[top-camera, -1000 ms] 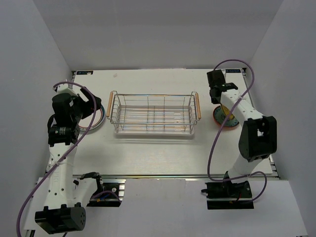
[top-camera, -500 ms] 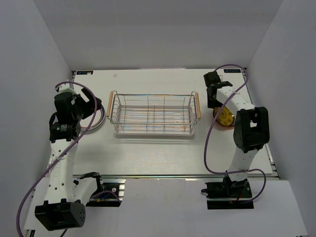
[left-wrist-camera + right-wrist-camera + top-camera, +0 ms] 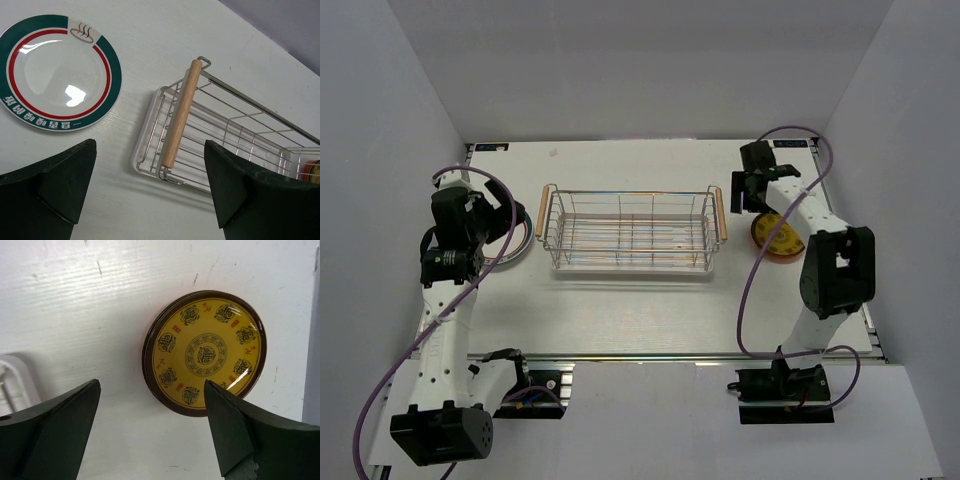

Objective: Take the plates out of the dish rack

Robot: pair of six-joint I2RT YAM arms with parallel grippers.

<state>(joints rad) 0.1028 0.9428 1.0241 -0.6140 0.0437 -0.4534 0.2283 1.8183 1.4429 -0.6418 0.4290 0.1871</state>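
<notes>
The dish rack (image 3: 632,230), a silver wire basket with wooden handles, stands mid-table, and no plate shows inside it. A white plate with a teal rim and red ring (image 3: 59,74) lies flat left of the rack's wooden handle (image 3: 181,114); in the top view its edge (image 3: 518,247) peeks out under the left arm. A yellow patterned plate with a dark rim (image 3: 206,354) lies on another plate right of the rack (image 3: 778,240). My left gripper (image 3: 150,145) hangs open above the white plate. My right gripper (image 3: 152,384) is open above the table, just beside the yellow plate, holding nothing.
A white drip tray (image 3: 632,268) sits under the rack, and its corner (image 3: 12,377) shows in the right wrist view. Grey walls close in the table on three sides. The table's right edge (image 3: 865,300) runs close to the yellow plate.
My right gripper went from shut to open, leaving the yellow plate on another plate, and drew back toward the rack. The left arm shifted only slightly.
</notes>
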